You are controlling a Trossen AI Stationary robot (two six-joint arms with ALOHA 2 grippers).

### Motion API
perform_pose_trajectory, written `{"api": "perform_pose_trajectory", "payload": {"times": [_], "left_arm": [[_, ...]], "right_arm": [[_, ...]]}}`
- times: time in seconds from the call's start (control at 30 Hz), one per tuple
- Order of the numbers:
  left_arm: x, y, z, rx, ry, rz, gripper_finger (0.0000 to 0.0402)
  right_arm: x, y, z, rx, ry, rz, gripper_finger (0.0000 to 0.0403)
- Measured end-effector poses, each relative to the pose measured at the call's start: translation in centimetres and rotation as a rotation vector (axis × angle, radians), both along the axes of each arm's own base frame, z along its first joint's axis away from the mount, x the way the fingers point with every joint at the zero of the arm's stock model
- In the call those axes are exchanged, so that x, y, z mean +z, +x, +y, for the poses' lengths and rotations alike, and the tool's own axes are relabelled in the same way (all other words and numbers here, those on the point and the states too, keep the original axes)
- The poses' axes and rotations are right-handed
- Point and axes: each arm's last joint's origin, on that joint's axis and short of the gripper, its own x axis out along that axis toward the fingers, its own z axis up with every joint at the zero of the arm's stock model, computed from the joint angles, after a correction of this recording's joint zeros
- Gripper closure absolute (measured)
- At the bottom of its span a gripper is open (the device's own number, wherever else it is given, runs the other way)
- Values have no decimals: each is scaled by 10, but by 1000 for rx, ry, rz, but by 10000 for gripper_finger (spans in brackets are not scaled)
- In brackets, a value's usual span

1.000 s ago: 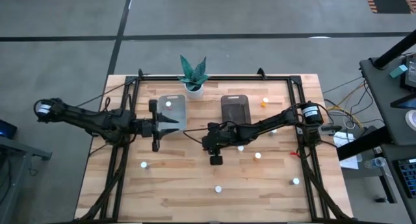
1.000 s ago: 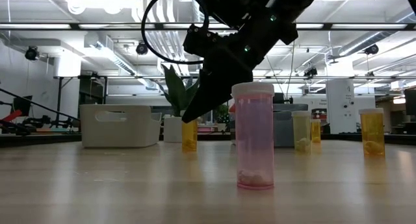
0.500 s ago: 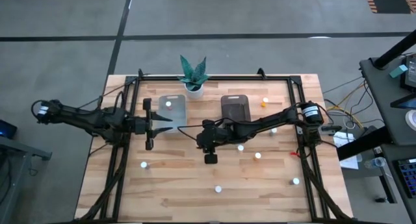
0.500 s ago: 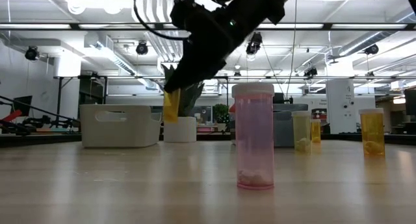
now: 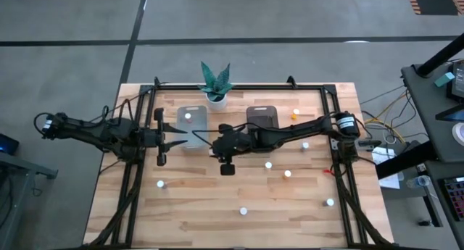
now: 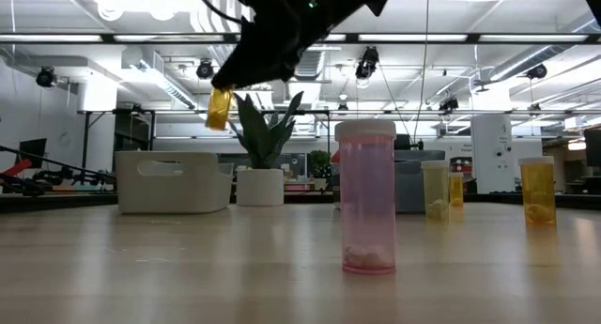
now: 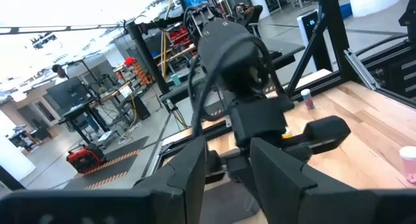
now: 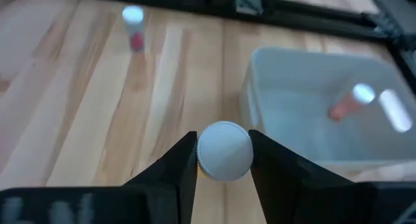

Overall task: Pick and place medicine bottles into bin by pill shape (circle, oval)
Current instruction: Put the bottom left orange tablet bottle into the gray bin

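My right gripper (image 5: pixel 215 143) is over the table's middle, just right of the clear bin (image 5: pixel 190 124), and is shut on an amber bottle (image 6: pixel 219 108) with a white cap (image 8: pixel 224 150). The clear bin holds one bottle (image 8: pixel 350 102) standing upright. The dark bin (image 5: pixel 262 120) stands to its right. Several more bottles stand about the table, among them a pink one (image 6: pixel 367 197) near the front. My left gripper (image 5: pixel 186 139) is open and empty at the clear bin's near left side; it also shows in the left wrist view (image 7: pixel 227 167). My right gripper pinches the amber bottle at its cap end (image 8: pixel 203 160) between the two fingers, one on each side of the cap. The fingers come from above, slanting down. The bottle hangs below them (image 6: pixel 218 115), slightly tilted, lifted well clear of the table.
A potted green plant (image 5: pixel 215 83) stands at the far edge between the bins. Black frame rails (image 5: pixel 138 170) run along the table's left, right and far sides. Loose bottles stand at the near left (image 5: pixel 160 183), near middle (image 5: pixel 243 211) and right (image 5: pixel 330 202).
My right gripper has lifted the amber bottle off the table and carried it up and toward the table's left, toward the clear bin. My left gripper has drawn back toward the table's left edge.
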Motion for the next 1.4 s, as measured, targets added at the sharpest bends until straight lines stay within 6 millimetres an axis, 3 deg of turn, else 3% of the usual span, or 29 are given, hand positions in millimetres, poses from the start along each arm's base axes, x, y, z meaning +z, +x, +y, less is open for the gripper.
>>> {"api": "perform_pose_trajectory", "payload": {"times": [0.53, 1.4], "left_arm": [[2, 1, 0, 0, -5, -27, 295], [9, 0, 0, 0, -17, -95, 295]], "right_arm": [[22, 11, -11, 9, -53, -170, 286], [28, 16, -23, 13, -115, -270, 285]]}}
